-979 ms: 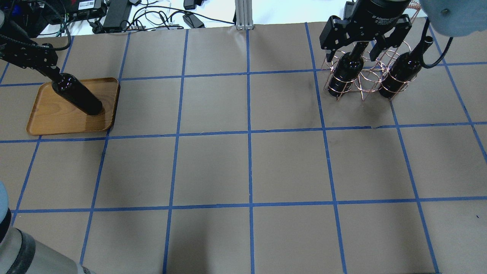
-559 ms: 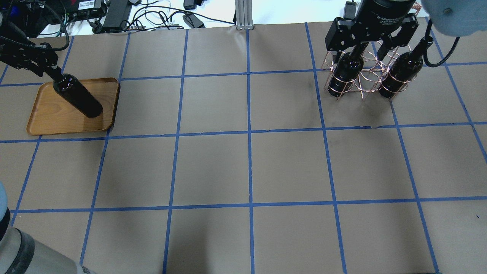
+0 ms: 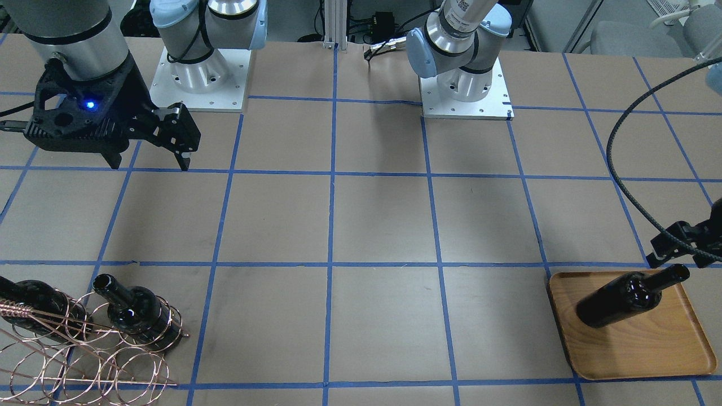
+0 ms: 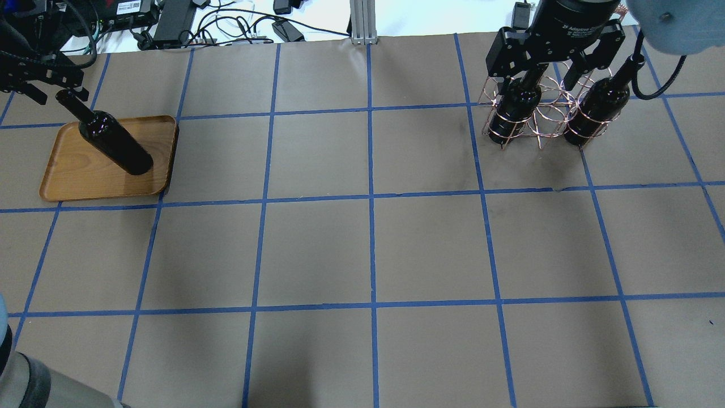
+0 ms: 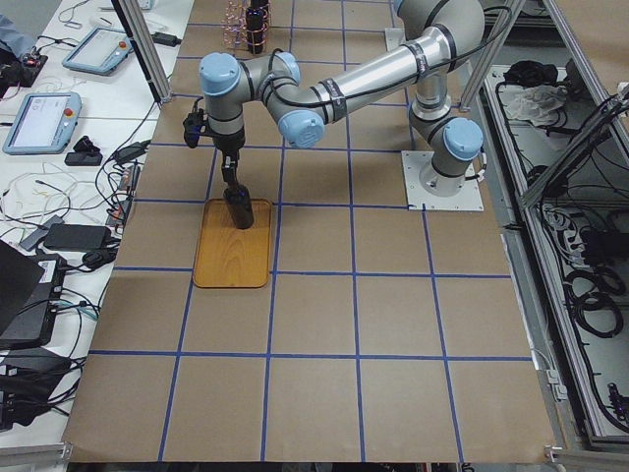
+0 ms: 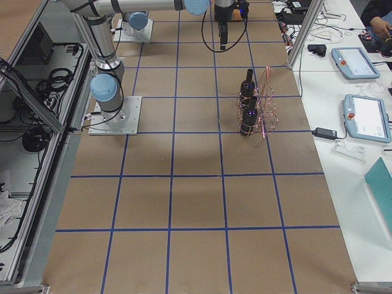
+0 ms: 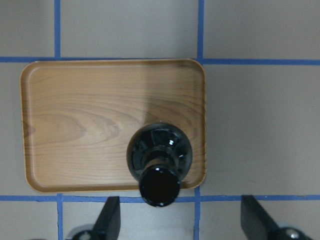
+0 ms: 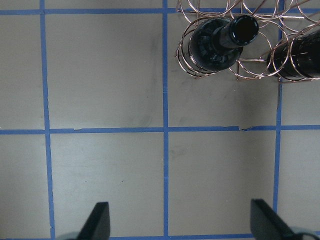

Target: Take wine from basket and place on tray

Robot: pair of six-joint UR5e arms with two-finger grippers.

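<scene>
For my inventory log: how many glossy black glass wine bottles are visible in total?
3. One bottle stands upright on the light-brown wooden tray; a second bottle and a third bottle stand in the rose-gold wire basket. None appears hidden.

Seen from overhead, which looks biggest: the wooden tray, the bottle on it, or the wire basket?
1. The tray and the basket look about alike. The right claw hides part of the basket, so I will not rank them.
2. The bottle is smallest.
</scene>
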